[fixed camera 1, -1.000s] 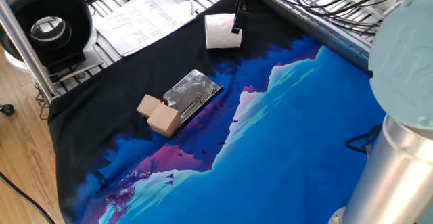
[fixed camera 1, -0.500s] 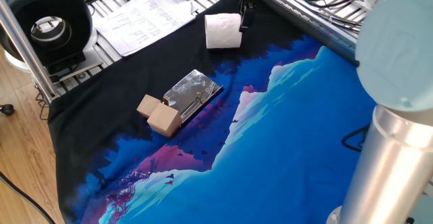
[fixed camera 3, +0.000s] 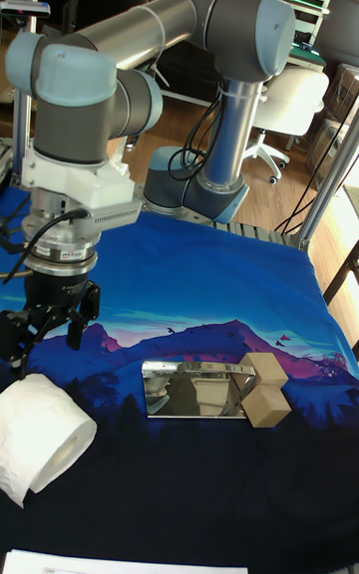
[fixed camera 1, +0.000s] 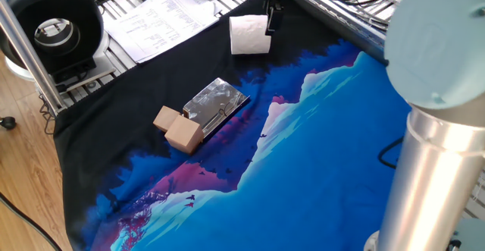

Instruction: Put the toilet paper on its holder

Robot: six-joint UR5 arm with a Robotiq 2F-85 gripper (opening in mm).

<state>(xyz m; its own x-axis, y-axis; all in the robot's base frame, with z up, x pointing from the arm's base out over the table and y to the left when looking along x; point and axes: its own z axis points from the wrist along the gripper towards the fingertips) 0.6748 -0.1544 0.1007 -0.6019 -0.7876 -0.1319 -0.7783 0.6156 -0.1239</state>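
Note:
The toilet paper [fixed camera 1: 248, 35] is a white roll lying on its side on the black part of the cloth, also large at the lower left of the tall fixed view [fixed camera 3: 40, 439]. My gripper [fixed camera 3: 46, 343] hangs just beyond the roll with its black fingers [fixed camera 3: 76, 327] spread and nothing between them. In the fixed view the gripper [fixed camera 1: 268, 22] sits at the roll's upper right edge, apart from it or barely touching; I cannot tell which. The holder [fixed camera 1: 214, 103] is a shiny silver plate with two tan wooden cubes [fixed camera 1: 179, 130], lying flat mid-cloth [fixed camera 3: 194, 390].
Printed paper sheets [fixed camera 1: 163, 16] and a black round spool [fixed camera 1: 53, 27] lie at the back left on the metal frame. Cables [fixed camera 1: 364, 1] run along the back right. The arm's grey elbow [fixed camera 1: 439, 69] fills the right foreground. The blue printed cloth [fixed camera 1: 326, 167] covers the table.
The gripper has lowered slightly and shifted a little beside the roll's right edge. The arm's elbow has swung left in the foreground. Roll and holder have not moved.

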